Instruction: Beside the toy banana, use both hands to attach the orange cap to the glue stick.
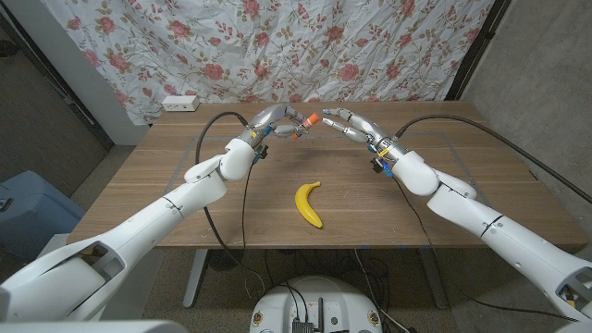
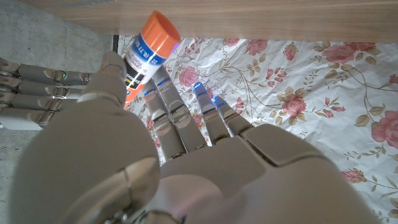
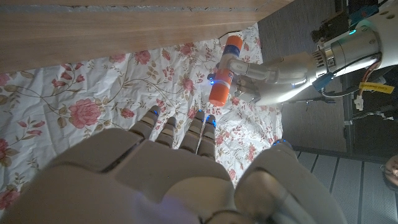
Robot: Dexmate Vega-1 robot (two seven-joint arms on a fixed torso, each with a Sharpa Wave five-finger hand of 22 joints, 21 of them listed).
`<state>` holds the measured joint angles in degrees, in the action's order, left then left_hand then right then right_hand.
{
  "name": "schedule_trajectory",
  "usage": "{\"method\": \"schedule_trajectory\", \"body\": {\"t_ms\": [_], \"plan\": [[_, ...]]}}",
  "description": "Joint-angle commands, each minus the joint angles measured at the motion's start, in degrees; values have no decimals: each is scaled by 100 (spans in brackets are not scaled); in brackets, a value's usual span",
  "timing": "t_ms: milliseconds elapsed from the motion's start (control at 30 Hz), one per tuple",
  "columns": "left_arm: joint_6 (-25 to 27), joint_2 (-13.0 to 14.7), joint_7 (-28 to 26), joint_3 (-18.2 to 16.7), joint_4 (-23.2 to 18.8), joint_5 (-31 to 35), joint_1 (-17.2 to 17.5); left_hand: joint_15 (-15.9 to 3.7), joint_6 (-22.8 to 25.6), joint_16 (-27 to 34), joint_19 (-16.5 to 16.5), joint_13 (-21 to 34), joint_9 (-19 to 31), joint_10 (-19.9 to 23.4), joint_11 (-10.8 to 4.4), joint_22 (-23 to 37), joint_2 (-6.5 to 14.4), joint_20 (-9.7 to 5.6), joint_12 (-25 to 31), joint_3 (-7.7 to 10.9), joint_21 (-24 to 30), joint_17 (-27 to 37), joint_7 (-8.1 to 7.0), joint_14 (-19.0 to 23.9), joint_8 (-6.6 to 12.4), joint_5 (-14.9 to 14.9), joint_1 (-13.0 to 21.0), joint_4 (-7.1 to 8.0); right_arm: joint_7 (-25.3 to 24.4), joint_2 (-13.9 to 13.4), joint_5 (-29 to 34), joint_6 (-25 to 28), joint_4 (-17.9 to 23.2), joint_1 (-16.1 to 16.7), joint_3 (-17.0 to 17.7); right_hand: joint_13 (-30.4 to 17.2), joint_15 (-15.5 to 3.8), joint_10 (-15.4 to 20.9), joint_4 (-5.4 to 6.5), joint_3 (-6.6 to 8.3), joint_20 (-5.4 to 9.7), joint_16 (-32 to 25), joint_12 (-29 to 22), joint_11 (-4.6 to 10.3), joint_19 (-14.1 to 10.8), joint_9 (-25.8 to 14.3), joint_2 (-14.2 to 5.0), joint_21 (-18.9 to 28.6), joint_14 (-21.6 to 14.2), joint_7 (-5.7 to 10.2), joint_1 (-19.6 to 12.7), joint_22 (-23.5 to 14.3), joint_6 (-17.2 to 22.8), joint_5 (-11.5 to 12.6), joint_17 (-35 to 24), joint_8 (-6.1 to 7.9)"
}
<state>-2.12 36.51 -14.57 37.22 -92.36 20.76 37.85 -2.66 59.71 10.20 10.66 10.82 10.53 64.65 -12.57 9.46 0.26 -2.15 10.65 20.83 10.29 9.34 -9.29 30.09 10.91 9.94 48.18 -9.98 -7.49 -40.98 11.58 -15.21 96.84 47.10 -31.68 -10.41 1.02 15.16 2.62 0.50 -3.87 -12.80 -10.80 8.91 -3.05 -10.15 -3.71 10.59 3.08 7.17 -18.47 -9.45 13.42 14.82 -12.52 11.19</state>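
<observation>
From the head view I have the glue stick (image 1: 306, 125) pinched in my left hand (image 1: 275, 121) above the tabletop's far edge, beyond the toy banana (image 1: 309, 203), and the left wrist view shows its orange cap (image 2: 160, 29) seated, while in the right wrist view my right hand (image 3: 180, 163) looks loosely spread and empty, so a clumsy withdrawal could knock the stick loose.

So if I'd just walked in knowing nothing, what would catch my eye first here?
Probably the two silver-grey hands meeting in the air over the table's far side: the left hand holds up a glue stick with its orange cap on, and the right hand has its fingers spread just beside it. Then the yellow toy banana, lying alone mid-table nearer the robot.
</observation>
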Motion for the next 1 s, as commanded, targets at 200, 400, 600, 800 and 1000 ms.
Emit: {"method": "schedule_trajectory", "body": {"t_ms": [200, 400, 600, 800, 1000], "plan": [[44, -14, -34, 13, -26, 6, 31, -777, 591, 7, 43, 9, 29, 50, -22, 14, 189, -171, 35, 107, 46, 20, 80, 4, 68, 39, -46, 45, 138, 62, 49, -3, -63, -97, -99, -3, -28, 43, 30, 8, -75, -3, -16, -11, -92, -9, -13, 33, 0, 0, 25, -24, 46, -24, 8, 5], [40, -6, -36, 12, -45, -1, 51, -774, 588, 8, 44, 8, 29, 48, -22, 14, 190, -170, 34, 108, 45, 21, 82, 4, 67, 39, -45, 44, 170, 73, 80, -10, -87, -137, -130, -3, -29, 48, 50, 15, -83, -7, -14, -16, -111, -9, -55, 38, -4, 0, 58, -24, 69, -32, 4, 10], [34, -10, -46, 13, -48, 3, 57, -771, 593, 9, 43, 9, 30, 53, -22, 14, 193, -175, 36, 110, 44, 22, 84, 3, 69, 38, -43, 42, 197, 84, 95, 28, -75, -155, -149, -4, -30, 51, 50, 20, -76, -11, -11, -13, -142, -9, -69, 47, -20, 4, 66, -24, 76, -39, 8, 9], [30, -5, -41, 11, -54, 2, 60, -768, 590, 10, 42, 9, 30, 52, -22, 14, 191, -176, 36, 110, 43, 22, 81, 1, 68, 37, -43, 41, 222, 72, 143, 39, -59, -177, -169, -4, -21, 56, 46, 32, -76, -17, -9, -25, -165, -9, -92, 52, -47, 9, 67, -24, 78, -45, 15, 5], [56, -4, -39, 7, -79, 1, 79, -766, 602, 11, 42, 9, 30, 52, -22, 14, 193, -175, 35, 111, 42, 23, 78, 2, 73, 37, -44, 42, 238, 57, 171, 59, -35, -174, -180, -4, -33, 66, 40, 39, -66, -17, -11, -31, -186, -9, -105, 56, -58, 9, 66, -24, 94, -49, 21, 7]]}}
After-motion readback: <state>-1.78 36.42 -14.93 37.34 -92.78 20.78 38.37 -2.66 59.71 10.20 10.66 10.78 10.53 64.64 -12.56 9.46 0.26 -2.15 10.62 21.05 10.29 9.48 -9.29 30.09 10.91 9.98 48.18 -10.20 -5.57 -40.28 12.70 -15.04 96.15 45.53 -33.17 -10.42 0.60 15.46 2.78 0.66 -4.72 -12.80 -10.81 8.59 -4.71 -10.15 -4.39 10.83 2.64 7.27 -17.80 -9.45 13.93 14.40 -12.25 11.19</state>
